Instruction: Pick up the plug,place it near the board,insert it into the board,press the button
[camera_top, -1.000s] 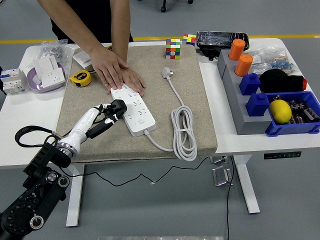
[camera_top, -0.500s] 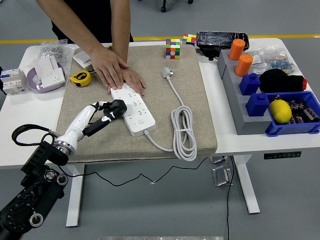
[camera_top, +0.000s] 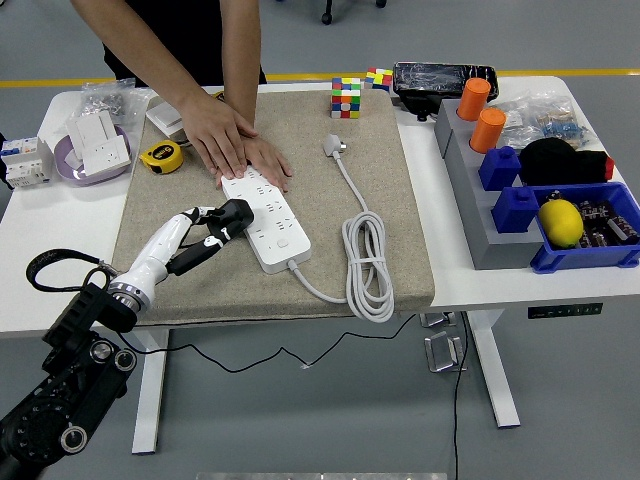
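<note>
Gripping the black plug in curled fingers, the left hand is holding it right beside the left edge of the white board, which is lying on the tan mat. A person's hands are pressing flat on the board's far end. Its white cable is lying coiled to the right.

Moved only a little since a second ago. Left robot hand with the black plug slid a tiny bit up and toward the white board, then eased back a touch. Plug now just beside the board's left edge, maybe touching it. Left arm's wrist also shifted slightly left.
</note>
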